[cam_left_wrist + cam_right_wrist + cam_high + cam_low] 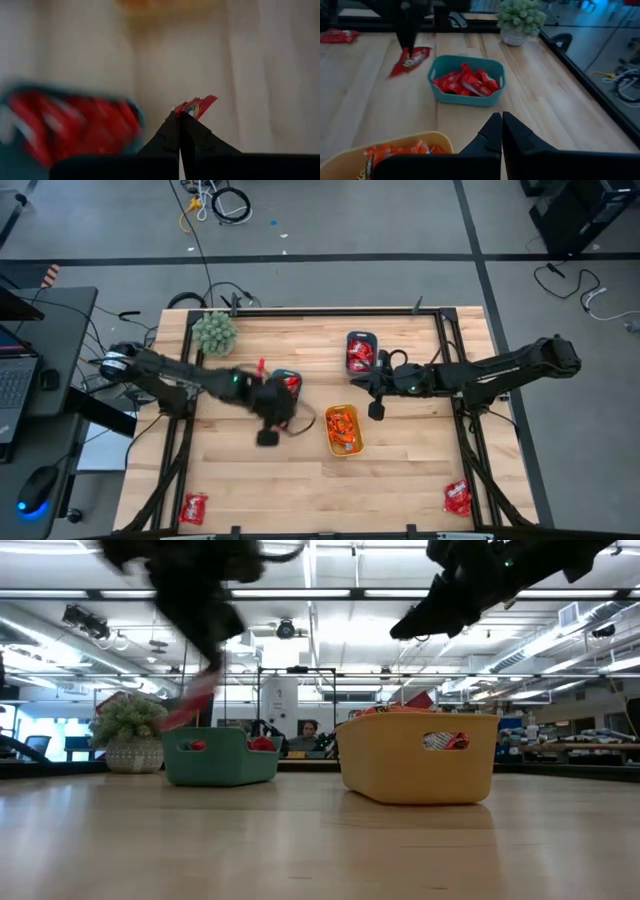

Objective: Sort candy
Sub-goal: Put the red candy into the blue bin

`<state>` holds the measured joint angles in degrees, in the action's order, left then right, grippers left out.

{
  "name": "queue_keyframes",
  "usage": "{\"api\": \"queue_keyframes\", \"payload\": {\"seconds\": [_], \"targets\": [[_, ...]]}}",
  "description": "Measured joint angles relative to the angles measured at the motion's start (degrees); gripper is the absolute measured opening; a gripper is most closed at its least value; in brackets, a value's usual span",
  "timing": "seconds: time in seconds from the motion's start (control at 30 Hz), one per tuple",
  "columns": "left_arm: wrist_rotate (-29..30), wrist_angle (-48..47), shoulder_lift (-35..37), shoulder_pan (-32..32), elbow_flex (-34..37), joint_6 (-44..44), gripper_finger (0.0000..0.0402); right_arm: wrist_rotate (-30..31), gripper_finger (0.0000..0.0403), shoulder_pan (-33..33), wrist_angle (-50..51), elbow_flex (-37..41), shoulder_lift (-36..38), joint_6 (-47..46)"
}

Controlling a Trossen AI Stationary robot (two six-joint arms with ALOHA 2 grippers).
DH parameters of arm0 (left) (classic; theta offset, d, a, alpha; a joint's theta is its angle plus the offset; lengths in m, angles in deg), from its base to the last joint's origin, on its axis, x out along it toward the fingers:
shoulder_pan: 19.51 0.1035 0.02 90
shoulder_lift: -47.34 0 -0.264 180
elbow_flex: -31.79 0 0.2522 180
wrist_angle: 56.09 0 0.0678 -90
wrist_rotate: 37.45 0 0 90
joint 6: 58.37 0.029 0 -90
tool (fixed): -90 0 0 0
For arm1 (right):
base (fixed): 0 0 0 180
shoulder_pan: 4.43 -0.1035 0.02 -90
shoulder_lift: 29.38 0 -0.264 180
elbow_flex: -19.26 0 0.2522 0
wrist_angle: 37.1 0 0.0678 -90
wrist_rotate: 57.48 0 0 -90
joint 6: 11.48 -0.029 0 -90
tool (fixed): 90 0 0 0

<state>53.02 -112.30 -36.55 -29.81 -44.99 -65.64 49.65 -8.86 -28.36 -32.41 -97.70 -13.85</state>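
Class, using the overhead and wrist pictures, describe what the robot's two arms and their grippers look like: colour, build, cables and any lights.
Both arms are black, slim and jointed, running in from opposite table sides. The left arm has a small green light near its wrist; the right arm has dark cabling looping at its wrist. The left gripper and right gripper each end in two matte black fingers tapering to a point.

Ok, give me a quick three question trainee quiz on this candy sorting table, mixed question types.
1. True or false: the left gripper is shut on a red candy.
2. Which tray holds orange candies? A teal tray B yellow tray C blue tray
3. Fill in: the right gripper is shut and holds ____.

Key: 1 true. 2 B. 3 nothing.
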Motion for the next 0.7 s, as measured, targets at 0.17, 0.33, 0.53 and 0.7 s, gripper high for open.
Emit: {"api": "queue_keyframes", "payload": {"seconds": [0.17, 0.33, 0.53, 0.7], "targets": [[-0.02, 17.74, -0.07, 7.45, -0.76, 2.83, 0.0, 4.06, 0.0, -1.26, 2.73, 0.0, 2.42, -0.41], [0.02, 33.42, -1.28, 14.63, -0.6, 2.79, 0.0, 9.55, 0.0, -2.22, 5.0, 0.0, 4.19, -1.92], [-5.13, 49.13, -9.05, 19.84, 0.03, 2.62, 0.0, 15.52, 0.0, -2.79, 6.89, -0.02, 5.34, -4.47], [-5.43, 62.71, -16.58, 24.0, -0.75, -0.43, 0.0, 22.01, 0.0, -3.34, 8.17, 0.0, 5.97, -5.96]]}}
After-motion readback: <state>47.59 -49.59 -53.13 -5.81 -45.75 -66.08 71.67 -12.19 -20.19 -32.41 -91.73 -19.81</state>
